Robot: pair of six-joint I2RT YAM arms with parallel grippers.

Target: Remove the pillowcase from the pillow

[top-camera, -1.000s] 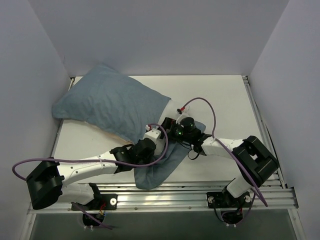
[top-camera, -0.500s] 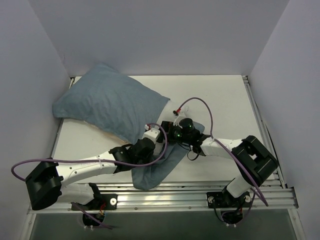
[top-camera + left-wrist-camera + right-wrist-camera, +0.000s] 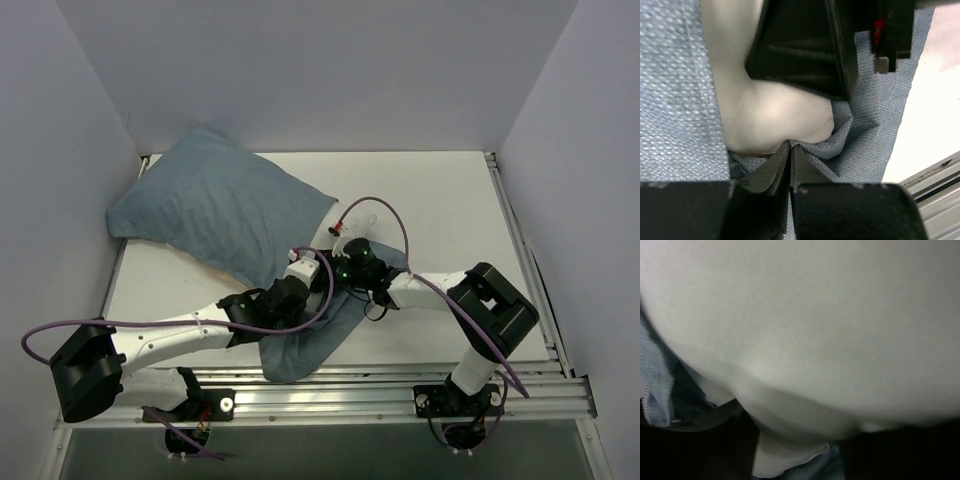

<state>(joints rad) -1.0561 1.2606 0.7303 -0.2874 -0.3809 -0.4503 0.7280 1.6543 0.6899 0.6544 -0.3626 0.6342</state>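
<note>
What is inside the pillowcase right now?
The white pillow bulges out at the open end of the pillowcase; the rest of it is covered by blue fabric.

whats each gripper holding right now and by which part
Left gripper pinches a fold of the pillowcase at its open end, beside the bare pillow; right gripper: cannot be told.

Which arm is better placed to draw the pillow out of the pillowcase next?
Probably right: the right gripper sits against the exposed pillow, while the left gripper pinches the pillowcase edge and can anchor it.
</note>
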